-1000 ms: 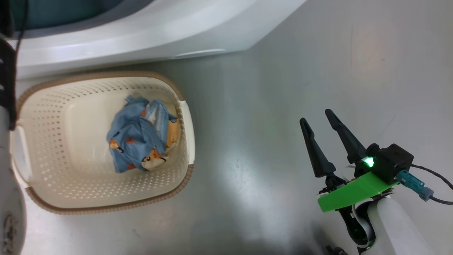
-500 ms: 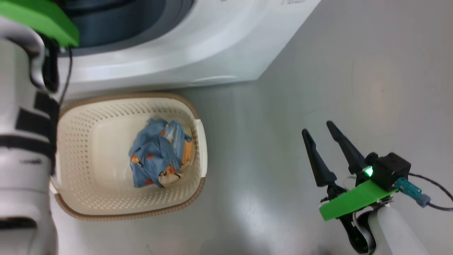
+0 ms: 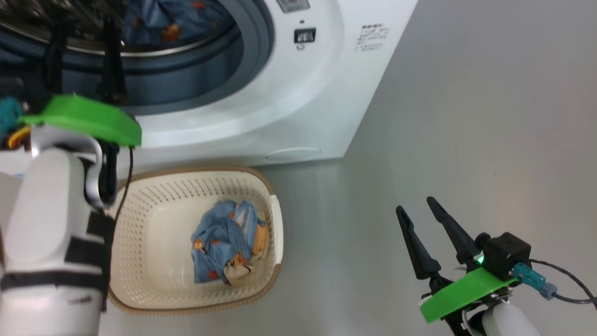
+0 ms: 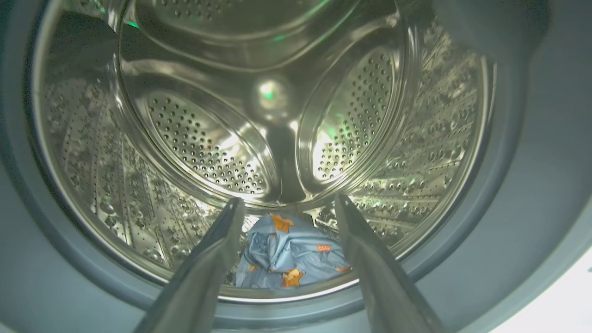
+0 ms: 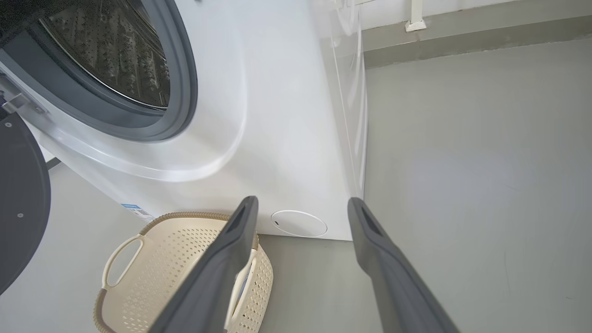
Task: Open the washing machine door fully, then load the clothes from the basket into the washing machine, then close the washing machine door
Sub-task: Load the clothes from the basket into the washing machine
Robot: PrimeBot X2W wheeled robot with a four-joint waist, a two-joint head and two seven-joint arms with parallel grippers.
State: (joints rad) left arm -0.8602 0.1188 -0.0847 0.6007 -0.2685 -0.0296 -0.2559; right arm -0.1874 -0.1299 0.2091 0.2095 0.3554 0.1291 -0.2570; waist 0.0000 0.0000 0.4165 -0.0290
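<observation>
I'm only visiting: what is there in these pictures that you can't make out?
- Washing machine door: right wrist view, cut off by the left edge; a dark slice is seen.
- Basket contents: right wrist view, mostly hidden behind the right gripper.
- Clothes in the drum: left wrist view, partly behind the left gripper.
- Print on the washing machine: head view, too small to read.

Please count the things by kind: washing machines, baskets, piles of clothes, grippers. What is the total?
washing machine: 1
basket: 1
clothes piles: 2, drum pile, basket pile
grippers: 2, left gripper, right gripper
total: 6
</observation>
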